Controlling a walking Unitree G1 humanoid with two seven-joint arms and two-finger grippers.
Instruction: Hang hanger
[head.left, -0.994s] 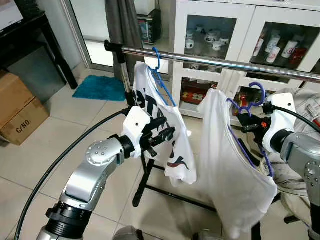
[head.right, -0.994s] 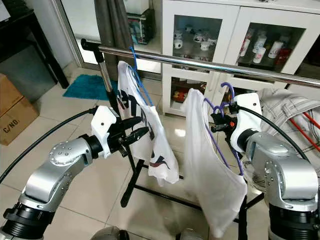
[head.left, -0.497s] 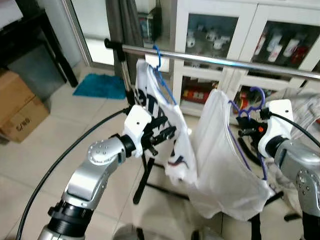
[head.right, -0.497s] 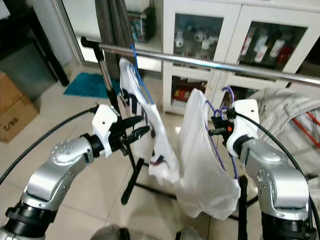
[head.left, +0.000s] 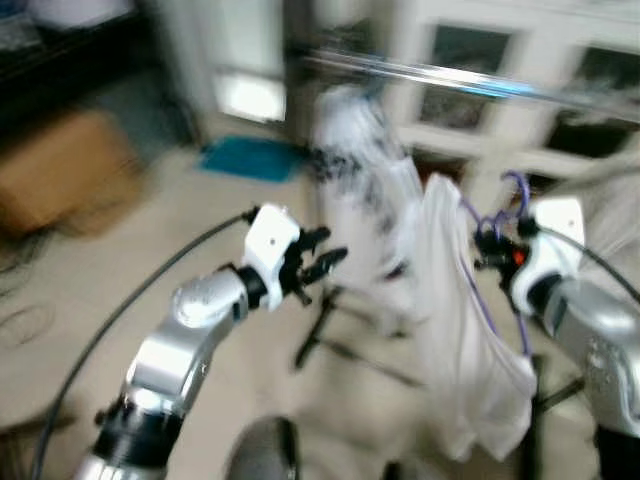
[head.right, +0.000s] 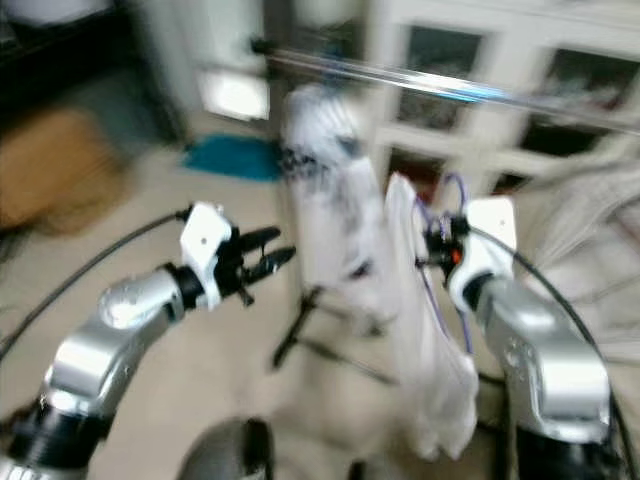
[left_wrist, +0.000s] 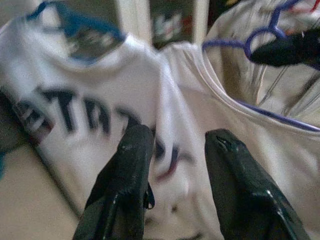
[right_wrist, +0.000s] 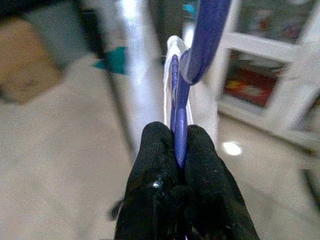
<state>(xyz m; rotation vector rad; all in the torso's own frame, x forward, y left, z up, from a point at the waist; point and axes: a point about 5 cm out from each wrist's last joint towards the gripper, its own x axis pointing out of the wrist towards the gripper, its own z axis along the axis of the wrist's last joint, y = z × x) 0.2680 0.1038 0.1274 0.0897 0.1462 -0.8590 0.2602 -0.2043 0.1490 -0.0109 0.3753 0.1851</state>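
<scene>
A purple hanger (head.left: 505, 205) carries a white shirt (head.left: 470, 330), and my right gripper (head.left: 487, 250) is shut on it just under the hook, below the silver rail (head.left: 470, 80). In the right wrist view the two fingertips (right_wrist: 155, 145) pinch the purple hanger (right_wrist: 179, 100). A second white shirt with black letters (head.left: 365, 200) hangs from the rail to the left on a blue hanger. My left gripper (head.left: 325, 262) is open beside that shirt, holding nothing. In the left wrist view its fingers (left_wrist: 127, 165) point at the lettered shirt (left_wrist: 75, 110). The eye views are blurred.
A white cabinet with glass doors (head.left: 560, 70) stands behind the rail. The rack's black legs (head.left: 330, 330) spread on the tiled floor. A cardboard box (head.left: 65, 170) sits at the left and a teal mat (head.left: 250, 158) lies beyond it.
The whole picture has slid to the right and blurred, so the camera has turned. The right gripper keeps its hold and place relative to its shirt.
</scene>
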